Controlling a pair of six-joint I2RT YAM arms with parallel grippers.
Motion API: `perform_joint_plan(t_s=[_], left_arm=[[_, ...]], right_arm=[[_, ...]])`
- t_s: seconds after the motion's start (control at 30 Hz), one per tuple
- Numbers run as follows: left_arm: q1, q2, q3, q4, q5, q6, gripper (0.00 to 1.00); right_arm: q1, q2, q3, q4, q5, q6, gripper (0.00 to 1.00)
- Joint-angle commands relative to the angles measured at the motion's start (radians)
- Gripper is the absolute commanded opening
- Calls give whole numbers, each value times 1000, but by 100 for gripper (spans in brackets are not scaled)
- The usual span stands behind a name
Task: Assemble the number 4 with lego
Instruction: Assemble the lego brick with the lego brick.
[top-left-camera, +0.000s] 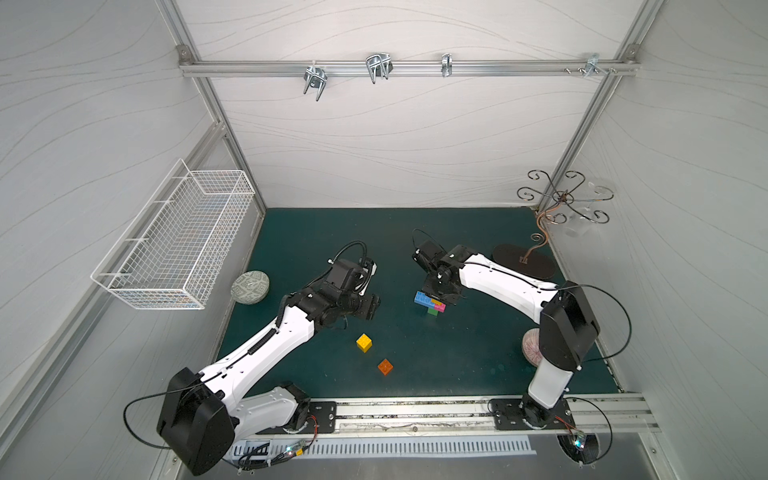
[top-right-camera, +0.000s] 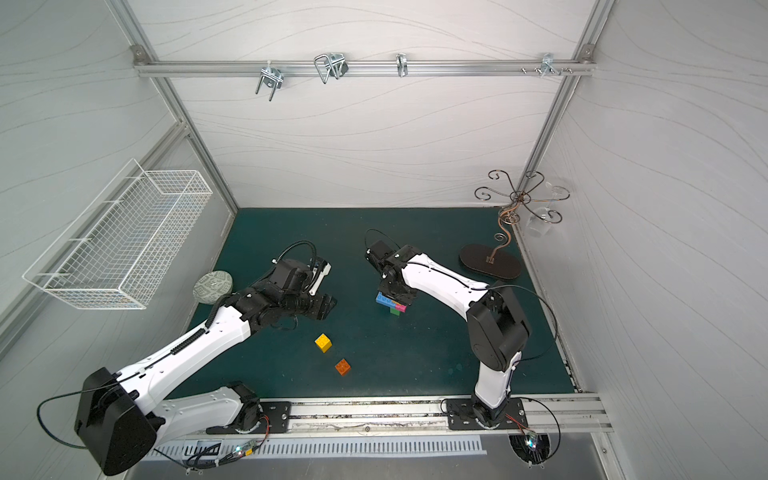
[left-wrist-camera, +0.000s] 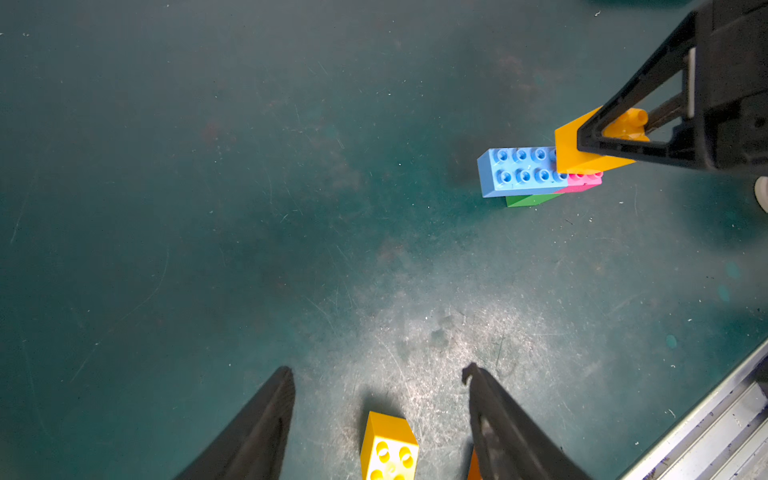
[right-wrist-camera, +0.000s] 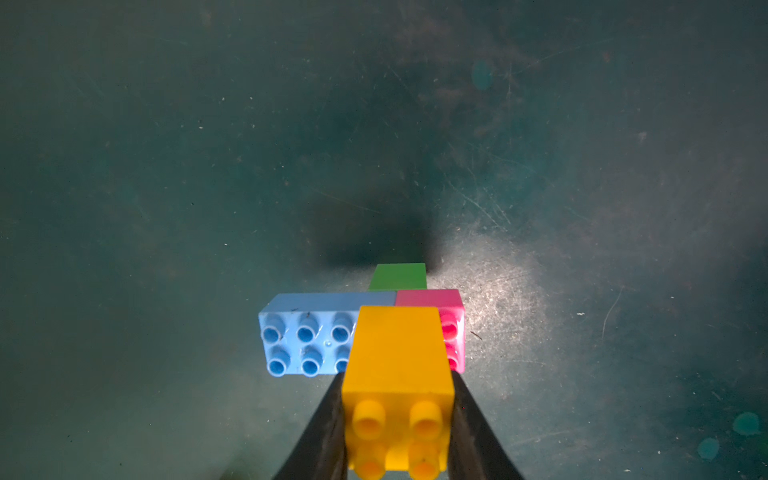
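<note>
My right gripper (right-wrist-camera: 397, 374) is shut on a yellow brick (right-wrist-camera: 397, 357), which it holds over the junction of the blue bar (right-wrist-camera: 307, 332) and the pink cube (right-wrist-camera: 451, 316). A green cube (right-wrist-camera: 399, 276) sits beneath them. This cluster (top-left-camera: 430, 302) stands mid-mat in both top views, under the right gripper (top-left-camera: 438, 296). Whether the yellow brick is seated, I cannot tell. My left gripper (left-wrist-camera: 378, 370) hangs open and empty above a loose yellow brick (left-wrist-camera: 388, 446) (top-left-camera: 364, 343). An orange brick (top-left-camera: 385, 366) lies just nearer the front rail.
A patterned bowl (top-left-camera: 250, 289) sits upside down at the mat's left edge, and another bowl (top-left-camera: 531, 347) is partly hidden behind the right arm. A white wire basket (top-left-camera: 174, 245) hangs on the left wall. A scrolled metal stand (top-left-camera: 523, 261) occupies the back right corner.
</note>
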Motion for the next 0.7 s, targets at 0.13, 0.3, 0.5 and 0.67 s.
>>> perform_joint_plan(t_s=[0.13,0.3,0.5,0.67], left_arm=[[4,-17,7,27,-6,-7,69],[4,-16,7,27,-5,-7,69],[4,-15,8,27,-4,-7,69],[4,-17,8,27,-5,-6,69]], right_arm=[[9,-32,-16,1,-8,11,0],[10,-43,-14,-1,0,6,0],[11,-40,-8,-9,-1,4,0],[10,-19,-2,-14,-10,4,0]])
